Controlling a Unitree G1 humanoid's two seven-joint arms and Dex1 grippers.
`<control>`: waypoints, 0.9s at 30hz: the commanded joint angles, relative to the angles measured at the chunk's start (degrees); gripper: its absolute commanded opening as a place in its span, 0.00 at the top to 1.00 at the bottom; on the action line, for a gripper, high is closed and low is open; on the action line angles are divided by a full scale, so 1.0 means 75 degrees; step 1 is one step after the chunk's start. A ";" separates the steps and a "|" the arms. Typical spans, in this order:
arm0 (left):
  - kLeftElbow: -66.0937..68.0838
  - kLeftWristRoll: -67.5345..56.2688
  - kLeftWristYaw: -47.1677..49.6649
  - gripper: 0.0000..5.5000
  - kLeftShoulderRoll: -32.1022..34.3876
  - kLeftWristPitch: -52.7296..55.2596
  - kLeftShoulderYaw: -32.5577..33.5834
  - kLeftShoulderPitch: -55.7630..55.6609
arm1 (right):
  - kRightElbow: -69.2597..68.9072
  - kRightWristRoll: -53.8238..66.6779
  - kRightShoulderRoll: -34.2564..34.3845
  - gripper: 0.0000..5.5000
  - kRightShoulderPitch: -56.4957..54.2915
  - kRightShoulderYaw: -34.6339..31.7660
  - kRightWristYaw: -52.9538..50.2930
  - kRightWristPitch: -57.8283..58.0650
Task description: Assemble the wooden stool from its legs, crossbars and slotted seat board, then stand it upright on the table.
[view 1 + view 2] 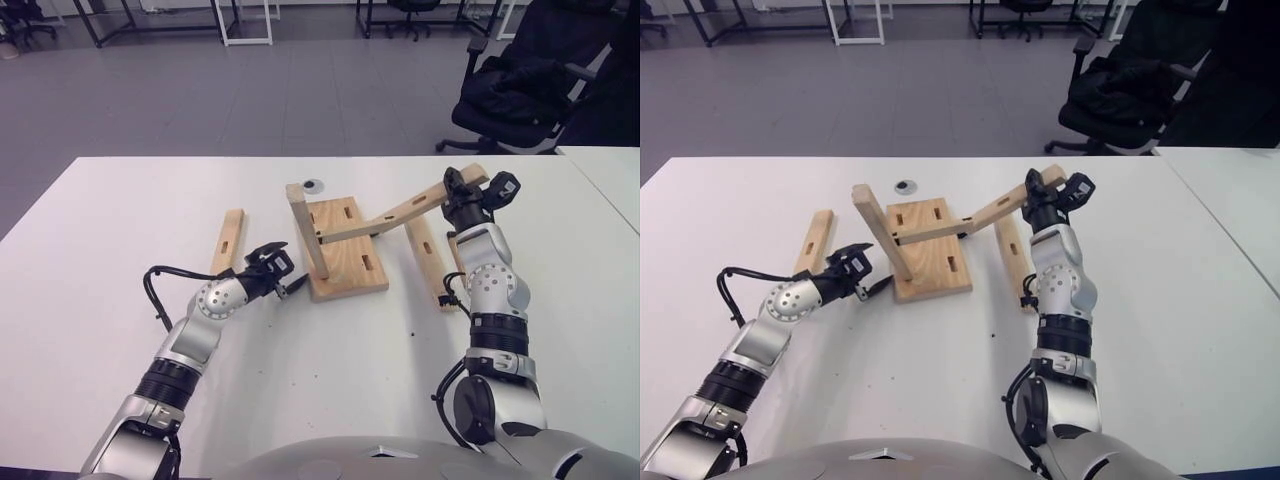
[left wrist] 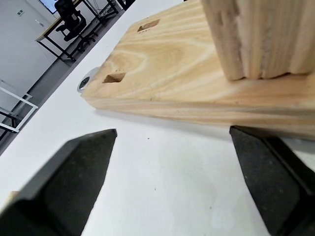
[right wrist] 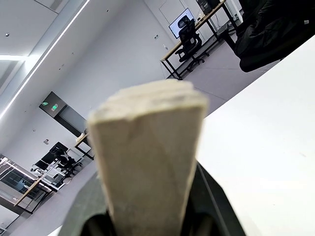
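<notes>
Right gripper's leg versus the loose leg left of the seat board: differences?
The held leg is lifted and slanted, clamped by the right gripper; the loose leg lies flat on the table, ungripped. Neither is joined to a crossbar. Both are pale wood.

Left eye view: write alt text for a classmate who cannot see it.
On a white table, the right pincer grips the raised end of a wooden leg; a crossbar is joined to a second leg standing on the slotted seat board. The open left pincer sits beside the board; a loose piece lies farther left.
</notes>
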 commanded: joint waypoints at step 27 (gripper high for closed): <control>-0.4657 -0.2377 0.1763 0.23 -0.1169 0.3460 0.2558 -0.1248 | -0.4494 0.2458 -0.1273 0.82 0.1087 0.0252 -0.3022 0.4400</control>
